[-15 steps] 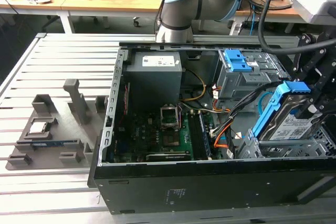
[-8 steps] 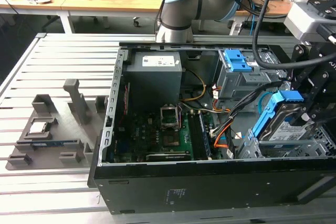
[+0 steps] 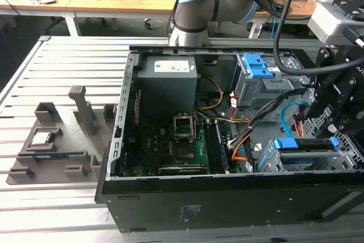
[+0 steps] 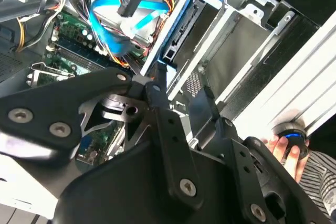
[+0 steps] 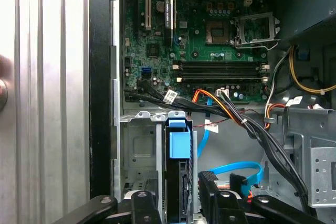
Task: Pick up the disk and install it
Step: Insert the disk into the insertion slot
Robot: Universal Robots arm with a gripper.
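Observation:
The disk [image 3: 301, 145], silver in a bright blue bracket, sits in the grey drive cage [image 3: 267, 160] at the open computer case's corner, on the exterior view's right. In the first wrist view the disk [image 5: 178, 169] stands edge-on in its slot, blue tab toward the motherboard. My gripper [image 3: 319, 115] hovers just above the cage. In both wrist views its black fingers [image 5: 144, 208] straddle the disk's end with a gap on each side. In the second wrist view my gripper [image 4: 182, 85] is open, its fingertips [image 4: 157, 74] just short of the disk [image 4: 178, 30].
Orange, black and blue cables [image 5: 236, 174] run beside the cage. A second drive bay with a blue latch [image 3: 256, 65] and the power supply [image 3: 168, 78] stand at the back. A grey fixture tray [image 3: 57, 140] lies on the slatted table. A person's hand [image 4: 286, 148] rests outside the case.

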